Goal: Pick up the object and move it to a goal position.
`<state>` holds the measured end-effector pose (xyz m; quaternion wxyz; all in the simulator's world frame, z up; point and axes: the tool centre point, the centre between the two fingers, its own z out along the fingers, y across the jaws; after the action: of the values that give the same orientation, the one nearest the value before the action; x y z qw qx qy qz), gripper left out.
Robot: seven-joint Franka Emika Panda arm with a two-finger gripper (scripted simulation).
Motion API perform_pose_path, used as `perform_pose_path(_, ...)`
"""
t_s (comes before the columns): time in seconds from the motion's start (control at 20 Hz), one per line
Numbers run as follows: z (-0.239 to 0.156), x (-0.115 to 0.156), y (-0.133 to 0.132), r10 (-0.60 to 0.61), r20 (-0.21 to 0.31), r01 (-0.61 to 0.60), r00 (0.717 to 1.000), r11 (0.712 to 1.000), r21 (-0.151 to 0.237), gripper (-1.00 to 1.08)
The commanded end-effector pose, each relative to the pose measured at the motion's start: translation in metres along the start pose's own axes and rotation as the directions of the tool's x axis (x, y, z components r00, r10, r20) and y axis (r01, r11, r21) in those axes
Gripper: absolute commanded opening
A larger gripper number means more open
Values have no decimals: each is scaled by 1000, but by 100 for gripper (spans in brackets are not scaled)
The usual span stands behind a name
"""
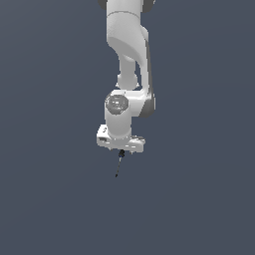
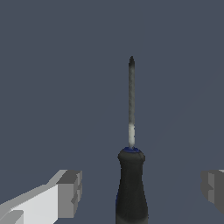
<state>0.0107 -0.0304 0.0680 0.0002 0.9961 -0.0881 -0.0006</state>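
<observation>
The object is a small screwdriver (image 1: 118,163) with a black handle, a blue ring and a thin dark shaft. In the exterior view it sticks out from under the white gripper (image 1: 121,148), its tip toward the camera. In the wrist view its handle (image 2: 131,188) lies between the two grey fingertips (image 2: 70,192), with a clear gap on each side. The shaft (image 2: 131,105) points away from the gripper (image 2: 142,189). The gripper is open around the handle and does not touch it.
The white arm (image 1: 127,45) comes down from the exterior view's top. A plain dark grey floor (image 1: 50,199) fills the scene. No other objects or edges show.
</observation>
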Motion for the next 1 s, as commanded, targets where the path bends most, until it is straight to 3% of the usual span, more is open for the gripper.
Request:
perform_pose_path(0.0,3,0,0,7,-1,-7,1000,1000,1,100)
perform_pose_path(0.95,53,0,0,7,-1,-7,1000,1000,1,100)
